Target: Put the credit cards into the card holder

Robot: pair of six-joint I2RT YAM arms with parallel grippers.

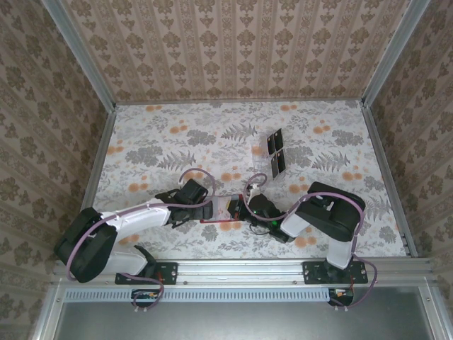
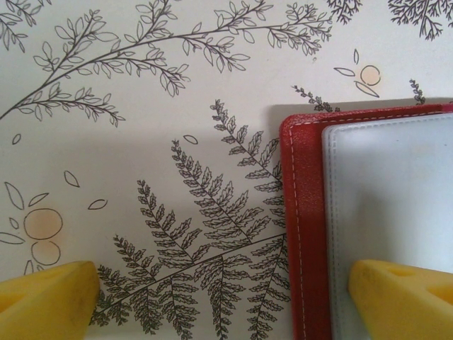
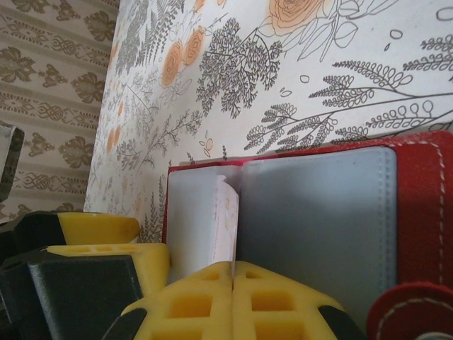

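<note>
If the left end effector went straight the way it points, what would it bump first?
The left end effector would probably meet the open card holder first: one finger hangs over its pale inside, the other over bare table. Depth is unclear.

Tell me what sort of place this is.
Probably a staged robot test cell, not a real room: wallpapered panels in a metal frame box in a floral-covered table, and the left arm and right arm are bolted to a rail.

Wallet [image 2: 304, 234] red, white stitching, pale grey inside. Cards [image 1: 279, 163] black. Bench [image 1: 177, 134] cream with grey ferns, orange blooms; fingers [image 2: 49, 297] yellow.
</note>
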